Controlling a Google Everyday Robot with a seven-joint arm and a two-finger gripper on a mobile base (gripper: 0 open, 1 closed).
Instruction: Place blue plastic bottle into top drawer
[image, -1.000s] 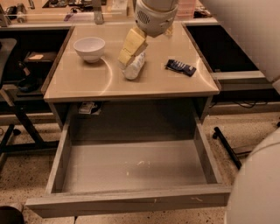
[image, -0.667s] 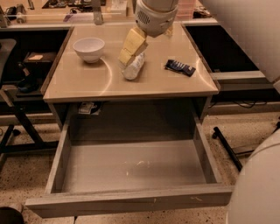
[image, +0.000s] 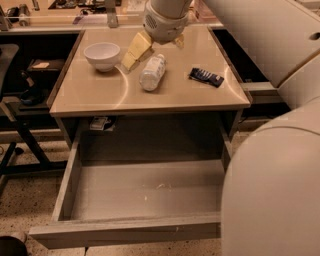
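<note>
**A:** Since a second ago the wrist has slid a little toward the white bowl (image: 102, 54), and the long yellow finger (image: 135, 50) now stands nearer to it. The blue plastic bottle (image: 151, 74) hasn't budged.

**B:** Where does it lie?

**A:** On its side on the worktop (image: 95, 97), cap end toward the wrist, between the bowl and the dark blue packet (image: 206, 76). It isn't lifted. The top drawer (image: 125, 231) is pulled well out below the worktop.

**B:** And the pincer?

**A:** The pincer (image: 154, 51) is released, with its fingers spread. One is out on the bowl side of the cap and the other just peeks out on the packet side. It grips nothing and hangs just over the cap end.

**B:** What could go wrong?

**A:** Three things, by my reckoning:
- The bottle is round and lying flat. If one finger lands first it may roll toward the front edge and drop anywhere.
- A pinch up by the cap could let the heavy end swing down, or slip out over the drawer.
- The outer finger is close to the bowl, so a wide closing sweep might clip it.

**B:** Arm pose?

**A:** The arm (image: 260, 50) comes in from the upper right — a big pale forearm crossing the frame. The wrist is turned down over the rear half of the worktop, with the fingers angled forward and downward at the bottle.
</note>
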